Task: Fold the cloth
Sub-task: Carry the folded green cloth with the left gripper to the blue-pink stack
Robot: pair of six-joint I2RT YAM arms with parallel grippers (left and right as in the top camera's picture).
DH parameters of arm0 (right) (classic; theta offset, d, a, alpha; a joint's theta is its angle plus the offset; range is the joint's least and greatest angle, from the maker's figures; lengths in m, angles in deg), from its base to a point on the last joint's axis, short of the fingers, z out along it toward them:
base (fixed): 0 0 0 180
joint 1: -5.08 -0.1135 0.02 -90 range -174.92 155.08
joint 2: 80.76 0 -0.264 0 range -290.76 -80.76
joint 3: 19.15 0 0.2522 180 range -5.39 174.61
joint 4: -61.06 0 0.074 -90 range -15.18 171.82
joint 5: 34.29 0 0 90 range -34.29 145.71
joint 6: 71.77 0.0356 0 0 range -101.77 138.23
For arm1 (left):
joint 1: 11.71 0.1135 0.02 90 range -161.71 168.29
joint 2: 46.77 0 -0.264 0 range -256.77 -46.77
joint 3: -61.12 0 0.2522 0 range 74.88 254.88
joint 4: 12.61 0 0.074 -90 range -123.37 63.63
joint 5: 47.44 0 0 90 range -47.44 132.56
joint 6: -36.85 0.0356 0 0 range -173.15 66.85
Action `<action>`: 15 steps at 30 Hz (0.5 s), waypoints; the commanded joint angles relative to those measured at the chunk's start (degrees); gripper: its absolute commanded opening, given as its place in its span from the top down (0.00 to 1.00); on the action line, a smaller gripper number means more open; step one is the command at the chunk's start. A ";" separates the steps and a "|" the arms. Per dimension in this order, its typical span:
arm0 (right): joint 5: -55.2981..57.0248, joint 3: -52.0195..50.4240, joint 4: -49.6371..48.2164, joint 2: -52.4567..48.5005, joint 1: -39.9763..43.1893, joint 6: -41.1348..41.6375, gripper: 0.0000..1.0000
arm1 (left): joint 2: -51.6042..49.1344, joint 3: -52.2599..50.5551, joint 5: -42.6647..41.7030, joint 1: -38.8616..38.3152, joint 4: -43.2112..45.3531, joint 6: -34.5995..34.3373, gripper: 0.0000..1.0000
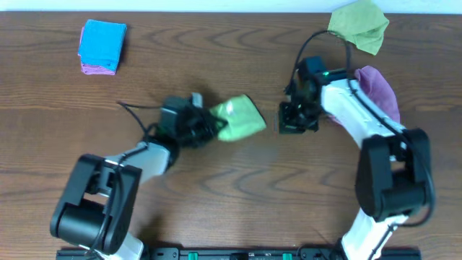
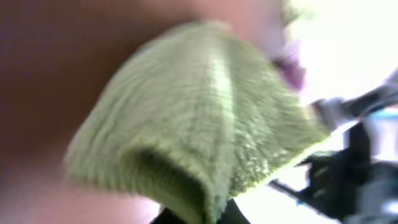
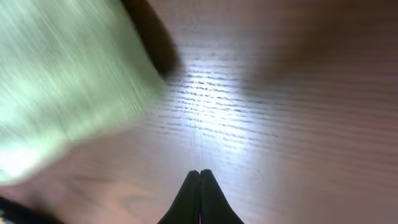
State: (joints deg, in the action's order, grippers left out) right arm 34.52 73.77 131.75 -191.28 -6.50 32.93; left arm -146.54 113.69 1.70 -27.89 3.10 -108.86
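Overhead shows the light green cloth (image 1: 240, 119) held up off the bench by the left gripper, near the middle, a little toward the far edge. The left gripper (image 1: 213, 128) meets it at its left edge. In the left wrist view the cloth (image 2: 205, 124) fills the frame, with a rolled lip of terry curling down onto the dark fingers (image 2: 174, 218). The jaws look pinched on that lip, though most of them is hidden under fabric. The right gripper (image 1: 292, 117) sits just beside the cloth's right edge, apart from it. Its wrist camera shows the fingertips (image 3: 200, 177) pressed together on nothing, over bare wood, with the cloth (image 3: 62, 81) blurred off to one side.

The cloth looks like a light, thick, limp towel. It should sag and bunch wherever it is unsupported, and its nap should grip well without slipping. It is best taken at two corners of one edge, one per gripper, so that it can be spread flat before creasing. A single mid-edge pinch would only drag it into a lump
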 commanded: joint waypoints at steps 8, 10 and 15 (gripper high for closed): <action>-0.04 3.39 2.49 14.40 1.75 -3.21 0.98 | 5.42 17.57 -10.43 17.27 8.70 -10.16 0.94; -0.04 3.39 3.32 16.35 1.75 -3.21 0.99 | 6.23 21.29 -10.40 20.98 8.24 -10.84 0.94; -0.04 3.39 7.19 20.02 1.75 -3.23 0.98 | 6.45 25.11 -5.38 31.15 6.43 -11.56 0.94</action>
State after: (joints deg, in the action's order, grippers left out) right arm 34.70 76.32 137.76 -173.49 -4.77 30.68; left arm -140.51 137.99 -6.26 -1.03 10.88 -119.54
